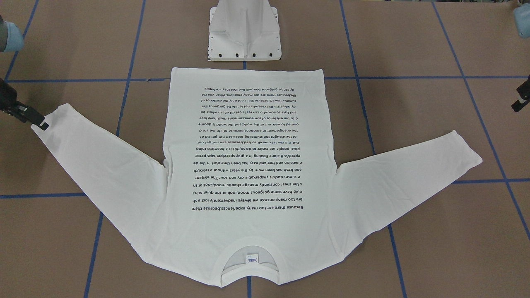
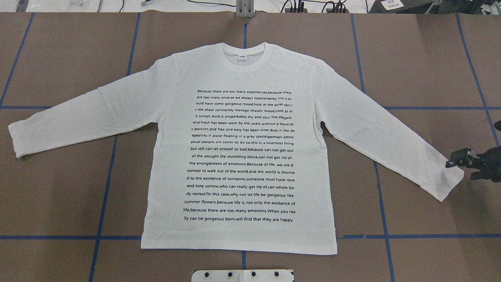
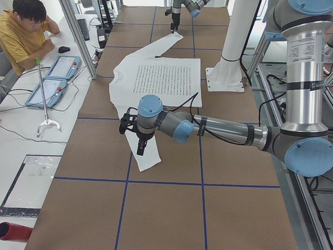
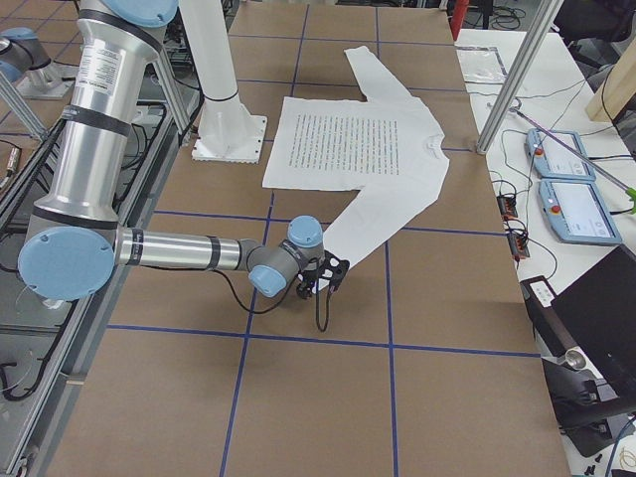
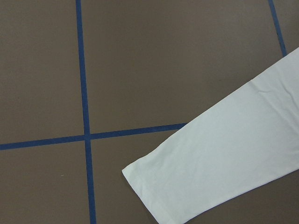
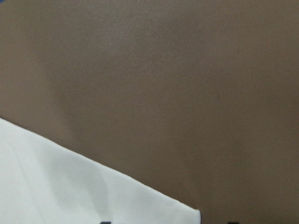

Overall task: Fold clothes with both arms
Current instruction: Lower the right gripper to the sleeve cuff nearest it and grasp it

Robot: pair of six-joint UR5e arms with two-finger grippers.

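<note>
Item: long-sleeved T-shirt (image 2: 168, 117), white, soft knit, matt. It lay flat and face up on the table (image 2: 58, 196), with few creases. The hem was toward the robot and the collar (image 2: 243, 67) away from it.
- Body: a near-rectangular panel carrying a block of black printed text (image 2: 240, 156) in many short lines.
- Collar: round and ribbed, with a small neck label (image 2: 242, 57) inside it.
- Sleeves: both spread outward and angled down toward the hem side, tapering to straight cuffs.

Surface: brown, flat and dull, divided into large squares by blue tape (image 2: 58, 237).

Fixture: white metal pedestal (image 1: 244, 33) with a flared base and bolt holes, just beyond the hem and not touching it.

Right gripper (image 2: 454, 159): black and low, at the end of the right sleeve (image 2: 391, 137). In its wrist view two dark fingertips (image 6: 105, 222) showed at the bottom edge, set well apart, with the cuff corner (image 6: 70, 186) between them. The jaws appeared spread and gripped nothing.

Left gripper (image 3: 132, 136): black, hanging above the left sleeve (image 5: 224, 163) near its cuff and apart from the cloth. Its wrist view showed the cuff flat on the table and no fingers. Its jaws stood wide apart.
</note>
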